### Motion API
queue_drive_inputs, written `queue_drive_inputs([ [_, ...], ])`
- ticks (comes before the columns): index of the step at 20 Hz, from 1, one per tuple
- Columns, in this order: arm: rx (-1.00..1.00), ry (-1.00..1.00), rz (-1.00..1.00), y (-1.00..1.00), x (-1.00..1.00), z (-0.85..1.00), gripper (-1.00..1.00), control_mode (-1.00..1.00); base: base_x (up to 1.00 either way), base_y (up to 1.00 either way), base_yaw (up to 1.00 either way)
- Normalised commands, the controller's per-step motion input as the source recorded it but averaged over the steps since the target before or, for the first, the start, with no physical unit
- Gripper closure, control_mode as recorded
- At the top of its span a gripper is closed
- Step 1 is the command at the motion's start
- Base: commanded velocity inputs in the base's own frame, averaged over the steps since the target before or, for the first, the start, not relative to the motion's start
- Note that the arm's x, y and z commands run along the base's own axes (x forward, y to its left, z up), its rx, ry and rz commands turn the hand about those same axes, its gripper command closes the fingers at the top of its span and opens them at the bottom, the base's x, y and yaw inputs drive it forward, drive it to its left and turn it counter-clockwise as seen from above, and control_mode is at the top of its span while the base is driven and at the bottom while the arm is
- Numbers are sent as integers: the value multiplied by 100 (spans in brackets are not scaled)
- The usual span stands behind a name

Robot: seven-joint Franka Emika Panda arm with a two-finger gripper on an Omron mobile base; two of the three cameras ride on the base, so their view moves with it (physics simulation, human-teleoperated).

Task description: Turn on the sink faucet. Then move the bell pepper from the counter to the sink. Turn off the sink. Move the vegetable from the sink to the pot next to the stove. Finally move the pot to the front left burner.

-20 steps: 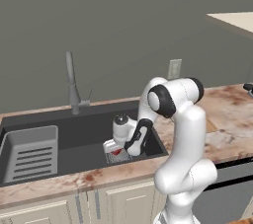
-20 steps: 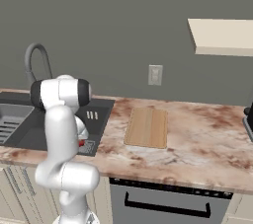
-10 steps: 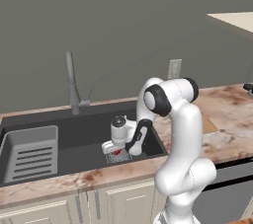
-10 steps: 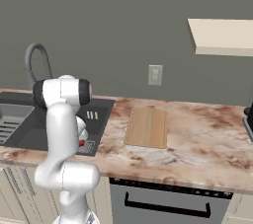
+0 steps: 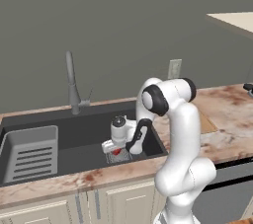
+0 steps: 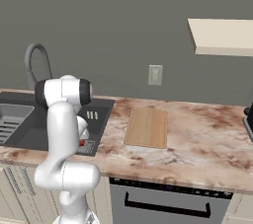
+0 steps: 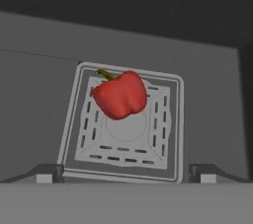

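Bell pepper (image 7: 120, 99): glossy red, short yellow-green stem, lying on the square drain grate (image 7: 123, 129) at the bottom of the sink (image 5: 74, 134); it covers the upper part of the grate in the hand view, stem toward the grate's upper left corner.
Gripper (image 7: 126, 173): jaws spread wide, nothing between them; both fingertips (image 7: 47, 172) stand apart at the near edge of the grate, pepper beyond them, not touched.
Gripper, base view (image 5: 112, 150): down inside the sink, over the grate, at the basin's right end; a spot of red shows beneath it.
Sink faucet (image 5: 72, 84): upright on the rim behind the sink, thin lever at its base pointing right; whether water runs, cannot tell.
Slotted tray (image 5: 30, 151): lighter grey, in the sink's left part, well apart from the grate.
Counter (image 6: 197, 134): veined beige marble running right of the sink.
Cutting board (image 6: 146, 127): pale wood, flat on the counter, just right of the sink.
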Motion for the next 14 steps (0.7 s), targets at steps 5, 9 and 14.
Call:
queue_drive_inputs([
  [5,0,1,0,1,19,-2,-100,-100,0,0,0],
  [9,0,3,0,3,18,-4,-100,-100,0,0,0],
  [14,0,6,0,4,22,-6,-100,-100,0,0,0],
])
